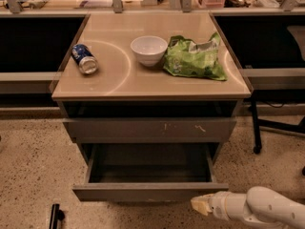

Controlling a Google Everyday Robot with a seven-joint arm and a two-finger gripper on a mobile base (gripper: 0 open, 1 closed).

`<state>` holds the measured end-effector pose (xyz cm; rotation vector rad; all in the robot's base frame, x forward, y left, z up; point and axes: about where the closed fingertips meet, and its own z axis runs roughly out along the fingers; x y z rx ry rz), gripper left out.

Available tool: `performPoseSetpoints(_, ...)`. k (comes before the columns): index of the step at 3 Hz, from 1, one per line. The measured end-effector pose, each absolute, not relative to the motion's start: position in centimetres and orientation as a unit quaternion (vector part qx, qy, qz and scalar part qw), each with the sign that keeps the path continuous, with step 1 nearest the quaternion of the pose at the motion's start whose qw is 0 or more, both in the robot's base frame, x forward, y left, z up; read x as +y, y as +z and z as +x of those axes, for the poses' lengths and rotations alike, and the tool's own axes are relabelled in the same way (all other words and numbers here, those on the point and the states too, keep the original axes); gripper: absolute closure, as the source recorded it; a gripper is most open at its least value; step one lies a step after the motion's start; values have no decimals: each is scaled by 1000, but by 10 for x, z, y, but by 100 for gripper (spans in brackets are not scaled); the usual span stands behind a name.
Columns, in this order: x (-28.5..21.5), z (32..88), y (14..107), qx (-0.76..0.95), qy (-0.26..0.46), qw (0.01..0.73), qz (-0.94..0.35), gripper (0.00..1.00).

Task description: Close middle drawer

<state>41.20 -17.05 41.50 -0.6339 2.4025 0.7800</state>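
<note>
Hovering low, the gripper (202, 205) sits just under the right end of the middle drawer (143, 192) front; contact unclear, but it is closed. The drawer is pulled out, up-left of the gripper. Likely rigid, empty and light, so it should slide easily. There's no handle, so push flat on the front. Its long axis runs left-right, and the front faces the camera.

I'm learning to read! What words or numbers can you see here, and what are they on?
No text can be read here.
Blue can, lying on its side: has printing, but it is too small to read.
Green bag: pale markings, not readable.
White bowl: no writing.
Middle drawer, pulled open: plain front, no writing.
Pincer, at the lower right by the right end of that drawer's front: no label visible.
</note>
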Motion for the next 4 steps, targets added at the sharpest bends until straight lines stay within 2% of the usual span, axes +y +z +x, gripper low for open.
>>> performPoseSetpoints(3, -182, 470, 369, 885, 301, 258, -242, 100)
performPoseSetpoints(4, -182, 470, 368, 885, 301, 258, -243, 100)
